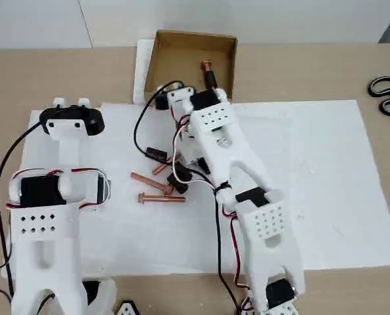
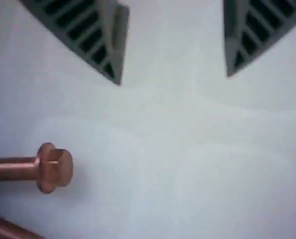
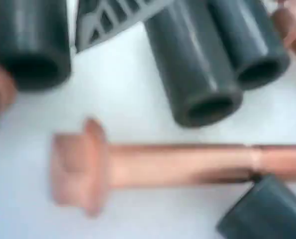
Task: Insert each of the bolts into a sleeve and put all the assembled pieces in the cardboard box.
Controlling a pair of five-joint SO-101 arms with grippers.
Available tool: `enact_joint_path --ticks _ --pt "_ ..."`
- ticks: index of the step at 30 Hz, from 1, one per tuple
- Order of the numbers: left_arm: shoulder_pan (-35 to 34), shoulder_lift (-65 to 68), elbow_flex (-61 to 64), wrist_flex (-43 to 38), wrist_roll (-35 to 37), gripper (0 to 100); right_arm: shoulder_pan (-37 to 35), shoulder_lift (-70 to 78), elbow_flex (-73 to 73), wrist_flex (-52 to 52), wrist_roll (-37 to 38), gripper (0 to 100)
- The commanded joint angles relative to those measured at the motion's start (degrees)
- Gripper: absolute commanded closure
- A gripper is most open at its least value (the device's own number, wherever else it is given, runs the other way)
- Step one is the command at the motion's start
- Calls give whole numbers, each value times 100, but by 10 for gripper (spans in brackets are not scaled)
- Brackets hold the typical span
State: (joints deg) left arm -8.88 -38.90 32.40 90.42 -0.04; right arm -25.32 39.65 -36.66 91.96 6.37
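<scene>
Three copper bolts point(image 1: 152, 182) point(image 1: 162, 197) lie on the white sheet point(image 1: 312, 184) between the arms. In the left wrist view my left gripper point(image 2: 173, 78) hovers open over bare sheet, one bolt's head point(image 2: 53, 167) just off to one side. My right arm point(image 1: 214, 128) bends down over the dark sleeves point(image 1: 179, 180). Close under its camera lie several dark sleeves point(image 3: 197, 74) and a bolt point(image 3: 177, 164) on its side; part of my right gripper point(image 3: 113, 15) shows beside them. The cardboard box point(image 1: 165, 62) at the back holds one bolt in a sleeve point(image 1: 210, 73).
Scissors point(image 1: 388, 95) lie on the wooden table at the far right. The white sheet's right half is bare. Black and red cables point(image 1: 139, 131) loop from the right arm over the sheet near the sleeves.
</scene>
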Motion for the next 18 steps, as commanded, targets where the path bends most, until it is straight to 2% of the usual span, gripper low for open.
enact_joint_path --ticks 1,18 --pt "35 -141 -13 -97 18 867 40 -567 -9 48 44 809" --pt "35 -141 -13 -88 18 867 -365 -532 18 189 -176 809"
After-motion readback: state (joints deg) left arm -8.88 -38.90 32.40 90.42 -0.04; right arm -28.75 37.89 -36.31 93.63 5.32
